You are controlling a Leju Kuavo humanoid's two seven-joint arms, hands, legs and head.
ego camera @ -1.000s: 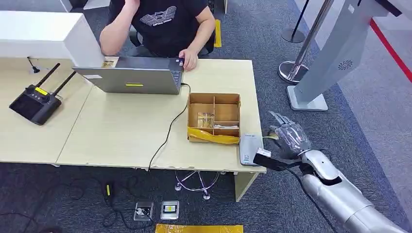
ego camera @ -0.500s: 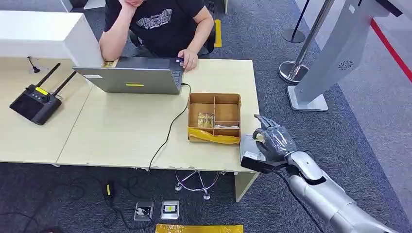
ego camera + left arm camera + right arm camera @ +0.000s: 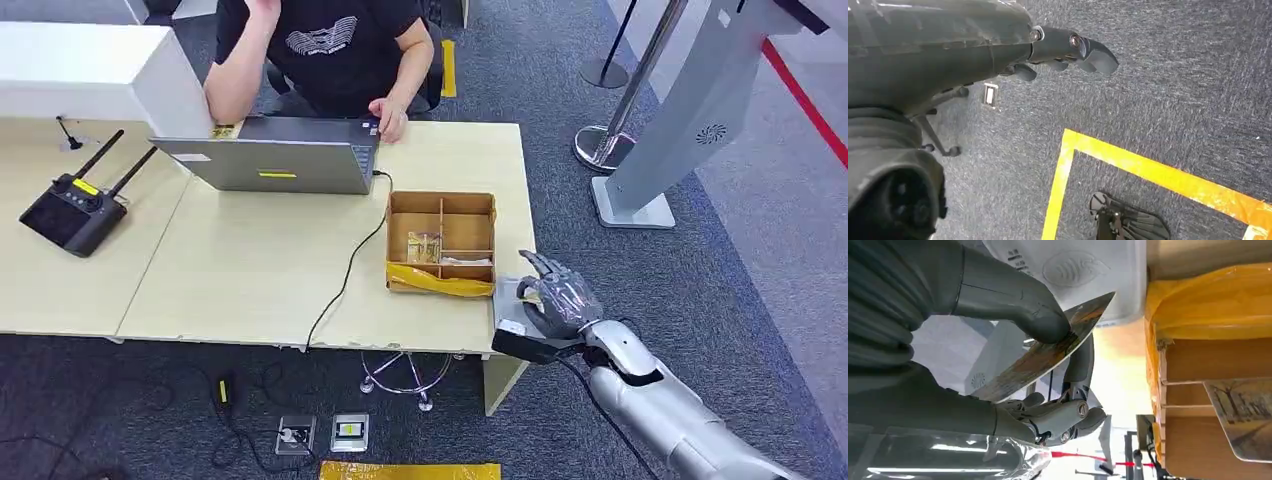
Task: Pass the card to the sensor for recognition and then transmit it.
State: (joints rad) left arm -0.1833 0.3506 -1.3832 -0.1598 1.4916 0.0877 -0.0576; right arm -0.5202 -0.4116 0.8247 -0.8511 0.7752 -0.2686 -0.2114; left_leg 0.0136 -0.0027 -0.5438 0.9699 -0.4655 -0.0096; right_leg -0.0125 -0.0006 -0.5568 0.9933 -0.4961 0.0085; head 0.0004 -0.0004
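I read the head view from left to right. A black remote controller with two antennas [image 3: 72, 210] lies at the far left of the pale wooden desk [image 3: 230, 270], well apart from everything else. Next comes an open grey laptop [image 3: 270, 160] at the desk's far edge, with a person in a black printed T-shirt [image 3: 330, 45] seated behind it, one hand at the laptop's corner. A black cable [image 3: 345, 275] runs from the laptop across the desk and drops over the near edge. Between laptop and near edge the desk surface is bare and gives room.

Further right stands an open brown cardboard box with dividers [image 3: 441, 242], its front bound in yellow tape; a picture card lies in one compartment. Just beside the box, at the desk's right front corner, sits the flat white card sensor [image 3: 512, 298]. My right hand [image 3: 555, 300] hovers over it, close to the desk's right edge. In the right wrist view the thumb [image 3: 1013, 302] and a finger pinch the thin, glossy, dark-printed card [image 3: 1048, 352], which is tilted on edge just in front of the sensor's face; I cannot tell whether it touches. The box wall is close alongside and limits movement that way.

To the right, grey carpet is open up to the slanted grey kiosk stand [image 3: 690, 110] and chrome barrier post [image 3: 625, 100].

My left hand [image 3: 1058, 50] hangs over carpet and yellow floor tape [image 3: 1128, 165], fingers loosely spread, holding nothing.
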